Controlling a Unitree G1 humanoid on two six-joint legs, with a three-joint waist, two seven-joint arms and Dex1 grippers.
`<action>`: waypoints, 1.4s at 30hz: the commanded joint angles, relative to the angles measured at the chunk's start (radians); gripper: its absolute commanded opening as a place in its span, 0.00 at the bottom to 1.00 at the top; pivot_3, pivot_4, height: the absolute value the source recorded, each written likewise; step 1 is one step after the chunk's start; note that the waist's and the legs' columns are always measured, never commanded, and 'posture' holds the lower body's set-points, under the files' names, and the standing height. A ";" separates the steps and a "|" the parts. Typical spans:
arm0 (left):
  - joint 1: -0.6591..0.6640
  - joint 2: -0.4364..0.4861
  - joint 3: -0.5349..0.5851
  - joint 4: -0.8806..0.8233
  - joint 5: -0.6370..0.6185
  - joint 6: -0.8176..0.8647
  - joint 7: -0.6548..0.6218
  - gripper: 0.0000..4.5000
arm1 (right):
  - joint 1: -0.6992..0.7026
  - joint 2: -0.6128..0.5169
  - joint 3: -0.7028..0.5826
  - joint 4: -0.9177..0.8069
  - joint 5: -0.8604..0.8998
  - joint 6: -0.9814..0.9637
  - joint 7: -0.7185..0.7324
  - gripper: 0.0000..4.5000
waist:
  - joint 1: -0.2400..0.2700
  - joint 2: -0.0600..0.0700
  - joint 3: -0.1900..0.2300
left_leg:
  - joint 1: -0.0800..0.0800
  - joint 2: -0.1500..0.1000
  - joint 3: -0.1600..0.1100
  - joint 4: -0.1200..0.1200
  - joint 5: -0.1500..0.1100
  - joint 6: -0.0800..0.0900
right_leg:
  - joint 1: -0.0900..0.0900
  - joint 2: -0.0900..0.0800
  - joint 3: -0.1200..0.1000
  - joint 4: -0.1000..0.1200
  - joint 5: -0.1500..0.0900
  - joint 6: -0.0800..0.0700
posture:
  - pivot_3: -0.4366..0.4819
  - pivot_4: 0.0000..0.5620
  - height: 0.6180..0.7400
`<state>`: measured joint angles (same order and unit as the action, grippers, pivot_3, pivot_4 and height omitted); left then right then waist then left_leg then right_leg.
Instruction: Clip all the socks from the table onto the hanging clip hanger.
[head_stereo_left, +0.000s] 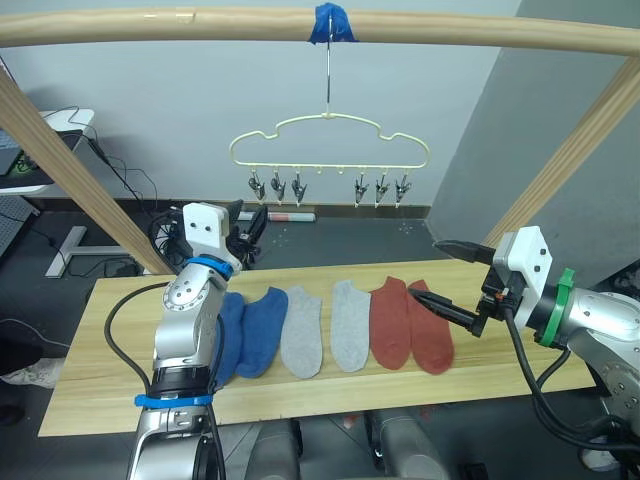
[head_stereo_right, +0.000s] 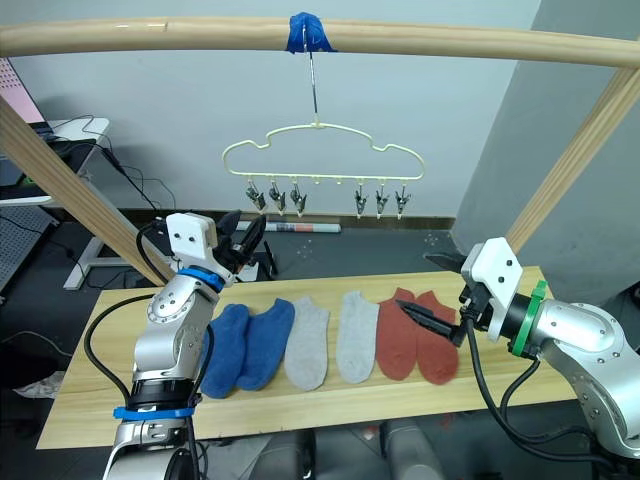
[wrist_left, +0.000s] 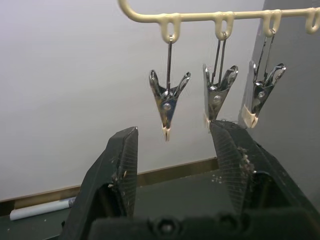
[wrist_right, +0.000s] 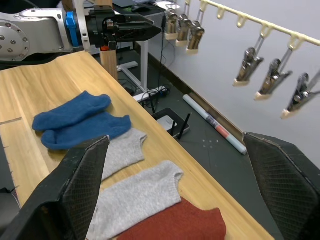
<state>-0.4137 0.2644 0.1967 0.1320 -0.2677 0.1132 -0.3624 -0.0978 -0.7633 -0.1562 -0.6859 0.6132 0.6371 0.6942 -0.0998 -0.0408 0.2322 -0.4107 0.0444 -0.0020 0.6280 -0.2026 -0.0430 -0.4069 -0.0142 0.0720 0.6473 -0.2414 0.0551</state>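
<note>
Left tool (wrist_left: 172, 165) apart | right tool (head_stereo_left: 452, 280) apart | socks (head_stereo_left: 335, 325): blue, grey, red pairs flat on table (head_stereo_left: 100, 380)

Six plain socks in a row on the light wood table (head_stereo_left: 100, 390): two blue socks (head_stereo_left: 250, 330), two light grey socks (head_stereo_left: 325, 330), two brick-red socks (head_stereo_left: 410, 325), blue farthest left of the table. Above the table, pale-yellow hanger (head_stereo_left: 330, 135) with silvery clips (head_stereo_left: 275, 186), cream-tipped, hung from tan pole (head_stereo_left: 450, 35) bound in blue tape (head_stereo_left: 330, 22).
</note>
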 joint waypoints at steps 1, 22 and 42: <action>-0.039 -0.008 -0.003 0.006 0.009 -0.041 0.015 0.55 | -0.011 0.006 -0.015 -0.043 0.020 -0.005 -0.013 1.00 | -0.005 0.000 0.002 | -0.001 0.000 0.000 0.000 0.000 0.000 | 0.000 0.000 0.000 0.000 0.000 0.001 | 0.21 0.49 1.00; -0.150 -0.012 0.008 0.110 0.002 -0.130 0.044 0.55 | -0.092 0.028 0.026 -0.030 0.044 0.020 -0.033 1.00 | -0.016 -0.002 0.023 | -0.007 0.000 -0.001 0.000 0.000 0.000 | -0.006 0.000 -0.001 -0.001 0.002 0.003 | 0.20 0.50 1.00; -0.174 0.002 0.005 0.151 0.011 -0.170 0.011 0.21 | -0.090 0.036 0.042 -0.033 0.044 0.017 -0.042 1.00 | -0.016 -0.002 0.023 | -0.009 0.000 -0.001 -0.001 0.000 0.000 | -0.008 0.000 -0.001 -0.001 0.002 0.003 | 0.20 0.49 1.00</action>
<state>-0.5757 0.2529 0.2028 0.2898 -0.2618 -0.0311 -0.3430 -0.1793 -0.7292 -0.1111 -0.6866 0.6483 0.6649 0.6532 -0.1157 -0.0426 0.2552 -0.4192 0.0443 -0.0027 0.6275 -0.2025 -0.0431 -0.4148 -0.0140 0.0715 0.6459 -0.2398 0.0584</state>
